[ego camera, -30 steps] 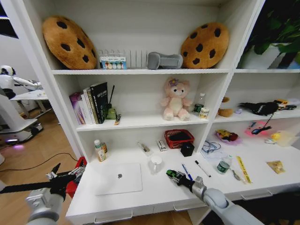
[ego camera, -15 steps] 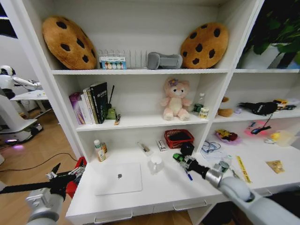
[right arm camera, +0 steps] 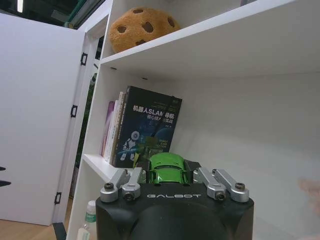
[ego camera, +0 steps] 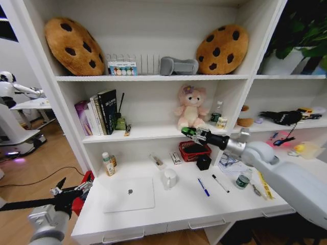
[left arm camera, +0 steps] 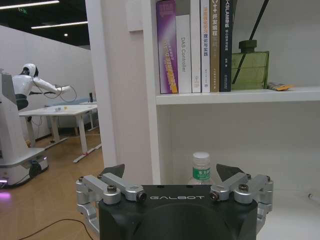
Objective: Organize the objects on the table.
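My right gripper (ego camera: 188,132) is shut on the tiny green toy car (ego camera: 186,131) and holds it in the air at the height of the middle shelf, just below the pink teddy bear (ego camera: 190,107). In the right wrist view the green car (right arm camera: 169,169) sits between the fingers. On the white desk (ego camera: 173,209) lie a thin silver laptop (ego camera: 129,194), a blue pen (ego camera: 203,187), a black pen (ego camera: 220,183) and a small round greenish tin (ego camera: 242,181). My left gripper (ego camera: 71,190) hangs open off the desk's left end, and the left gripper (left arm camera: 170,172) holds nothing.
A white mug (ego camera: 170,178), a black cube (ego camera: 204,162), a red basket (ego camera: 194,149) and a small bottle (ego camera: 107,163) stand at the back of the desk. Books (ego camera: 99,112) line the middle shelf. Cookie cushions (ego camera: 223,49) rest on the top shelf.
My right gripper has lifted the green car from the desk front, moved it back past the black cube, and raised it to middle shelf height. The left arm has stayed put.
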Robot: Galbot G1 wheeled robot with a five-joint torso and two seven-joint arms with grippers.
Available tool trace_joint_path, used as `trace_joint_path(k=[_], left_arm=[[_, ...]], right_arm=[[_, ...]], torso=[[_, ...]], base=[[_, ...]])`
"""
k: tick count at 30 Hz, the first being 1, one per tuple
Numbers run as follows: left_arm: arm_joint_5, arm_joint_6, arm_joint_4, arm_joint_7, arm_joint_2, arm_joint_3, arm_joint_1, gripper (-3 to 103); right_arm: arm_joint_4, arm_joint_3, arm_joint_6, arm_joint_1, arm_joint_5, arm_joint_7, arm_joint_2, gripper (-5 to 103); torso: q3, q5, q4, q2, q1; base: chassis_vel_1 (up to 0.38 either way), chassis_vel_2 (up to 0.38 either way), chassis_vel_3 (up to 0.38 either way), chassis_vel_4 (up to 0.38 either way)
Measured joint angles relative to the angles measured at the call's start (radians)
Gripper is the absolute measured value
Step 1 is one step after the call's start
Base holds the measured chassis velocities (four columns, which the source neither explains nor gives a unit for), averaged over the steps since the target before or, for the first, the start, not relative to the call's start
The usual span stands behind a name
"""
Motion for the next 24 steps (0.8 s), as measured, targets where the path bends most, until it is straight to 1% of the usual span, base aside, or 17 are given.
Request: trace_joint_path(k=[2,3,4,5,7,8,14,15,21,23,24], left_arm=[[0.0,0.0,0.0,0.0,0.0,0.0,0.0,100],[0.0,0.0,0.0,0.0,0.0,0.0,0.0,100],[0.0,0.0,0.0,0.0,0.0,0.0,0.0,100],[0.0,0.0,0.0,0.0,0.0,0.0,0.0,100],[0.0,0.0,0.0,0.0,0.0,0.0,0.0,100],[0.0,0.0,0.0,0.0,0.0,0.0,0.0,100],[0.0,0.0,0.0,0.0,0.0,0.0,0.0,100],[0.0,0.0,0.0,0.0,0.0,0.0,0.0,100],[0.0,0.0,0.0,0.0,0.0,0.0,0.0,100],[0.0,0.0,0.0,0.0,0.0,0.0,0.0,100],[0.0,0.0,0.0,0.0,0.0,0.0,0.0,100]], right_arm=[[-0.087,-0.082,0.001,0.1,-0.013,-0.005,0.068,36],[-0.087,-0.082,0.001,0.1,-0.013,-0.005,0.068,36],[-0.14,-0.126,0.002,0.149,-0.02,-0.004,0.11,36],[-0.18,-0.158,0.002,0.181,-0.024,0.0,0.138,36],[-0.191,-0.168,0.002,0.19,-0.025,0.003,0.147,36],[-0.237,-0.214,0.002,0.221,-0.026,0.024,0.184,36],[-0.304,-0.272,0.002,0.258,-0.039,0.031,0.223,36],[-0.342,-0.299,0.003,0.279,-0.047,0.022,0.237,36],[-0.437,-0.362,0.01,0.332,-0.063,-0.007,0.273,36],[-0.524,-0.408,0.019,0.369,-0.078,-0.046,0.312,36],[-0.524,-0.408,0.019,0.369,-0.078,-0.046,0.312,36]], torso=[[0.0,-0.0007,0.0001,0.0,0.0],[0.0,-0.0007,0.0001,0.0,0.0],[0.0,-0.0003,0.0004,0.0,0.0],[0.0,-0.0003,0.0004,0.0,0.0],[0.0,-0.0003,0.0002,0.0,0.0],[0.0,-0.0004,0.0001,0.0,0.0],[0.0,-0.0001,0.0001,0.0,0.0],[0.0,-0.0002,-0.0001,0.0,0.0],[0.0,-0.0001,-0.0001,0.0,0.0],[0.0,-0.0002,-0.0002,0.0,0.0],[0.0,-0.0002,-0.0002,0.0,0.0]], base=[[0.0,0.0,0.0,0.0],[0.0,0.0,0.0,0.0],[0.0,0.0,0.0,0.0],[0.0,0.0,0.0,0.0],[0.0,0.0,0.0,0.0],[0.0,0.0,0.0,0.0],[0.0,0.0,0.0,0.0],[0.0,0.0,0.0,0.0],[0.0,0.0,0.0,0.0],[0.0,0.0,0.0,0.0],[0.0,0.0,0.0,0.0]])
